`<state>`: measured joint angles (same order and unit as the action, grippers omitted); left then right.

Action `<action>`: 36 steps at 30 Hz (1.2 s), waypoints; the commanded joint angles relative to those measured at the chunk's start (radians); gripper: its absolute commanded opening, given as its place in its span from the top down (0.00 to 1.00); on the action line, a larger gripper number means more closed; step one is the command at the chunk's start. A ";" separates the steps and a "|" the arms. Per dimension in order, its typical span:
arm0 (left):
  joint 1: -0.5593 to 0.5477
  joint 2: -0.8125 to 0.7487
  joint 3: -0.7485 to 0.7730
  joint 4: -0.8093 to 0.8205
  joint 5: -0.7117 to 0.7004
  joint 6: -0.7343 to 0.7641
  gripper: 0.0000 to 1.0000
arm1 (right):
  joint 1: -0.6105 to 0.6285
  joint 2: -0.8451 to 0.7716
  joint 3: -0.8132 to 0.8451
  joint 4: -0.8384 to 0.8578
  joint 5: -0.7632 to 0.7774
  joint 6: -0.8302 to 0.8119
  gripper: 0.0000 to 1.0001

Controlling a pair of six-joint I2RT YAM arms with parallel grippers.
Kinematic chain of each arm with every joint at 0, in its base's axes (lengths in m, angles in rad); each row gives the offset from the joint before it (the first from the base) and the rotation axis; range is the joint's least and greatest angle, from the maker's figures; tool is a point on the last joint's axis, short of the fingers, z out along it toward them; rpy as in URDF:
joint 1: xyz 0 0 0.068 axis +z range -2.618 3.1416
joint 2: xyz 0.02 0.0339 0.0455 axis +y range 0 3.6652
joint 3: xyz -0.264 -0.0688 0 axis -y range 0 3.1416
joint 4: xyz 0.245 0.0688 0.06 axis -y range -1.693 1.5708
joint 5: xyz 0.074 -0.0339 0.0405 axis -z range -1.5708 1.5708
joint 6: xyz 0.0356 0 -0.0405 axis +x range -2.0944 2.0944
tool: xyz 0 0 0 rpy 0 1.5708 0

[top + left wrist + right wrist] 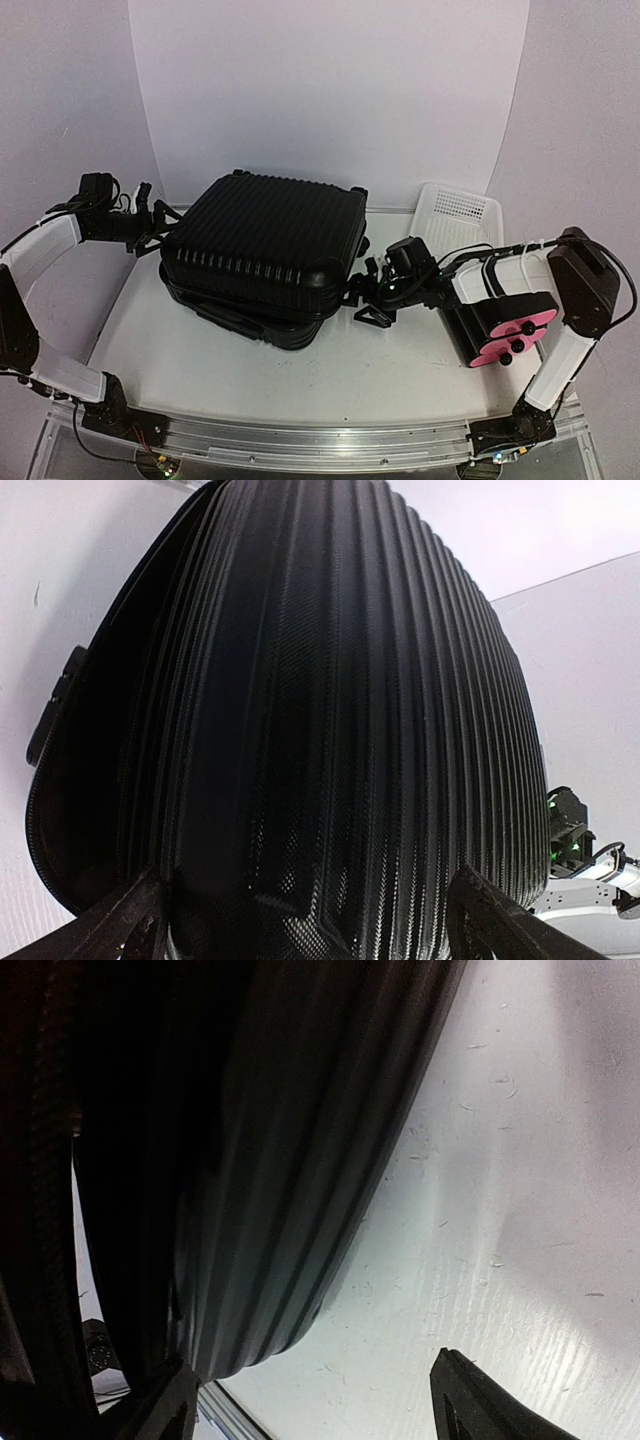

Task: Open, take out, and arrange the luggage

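The black ribbed luggage (265,250) lies flat in the middle of the white table (200,360), the biggest thing on it. Its 2 shells are stacked slightly askew, and the upper one appears a little parted from the lower along the near right side.

At the case's left end, the left gripper (150,222) reaches in level with the upper shell. Its wrist view shows the fingers (120,925) spread wide, with the grooved shell filling the space ahead of them. Whether they touch it cannot be told.

At the near right corner, the right gripper (368,295) sits low beside the seam. Its jaws are apart with nothing clamped between them. One finger is tucked by the dark curved edge of the case. The other finger (480,1400) is out over bare tabletop.

Just right of that arm stands a smaller black box with pink drawer fronts (500,335). A white mesh basket (455,215) sits behind it toward the far right, near the case but apart from it.
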<state>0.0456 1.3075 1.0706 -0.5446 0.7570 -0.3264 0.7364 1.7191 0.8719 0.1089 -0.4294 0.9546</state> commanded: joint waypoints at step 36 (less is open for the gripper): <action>0.018 -0.391 -0.082 -0.299 -0.542 -0.176 0.29 | -0.044 0.161 0.578 -0.088 0.049 -0.228 0.12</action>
<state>0.0612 0.8948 1.0660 -0.8463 0.2054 -0.4458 0.7219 1.8870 1.3376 -0.1246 -0.4179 0.7261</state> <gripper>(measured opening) 0.779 0.880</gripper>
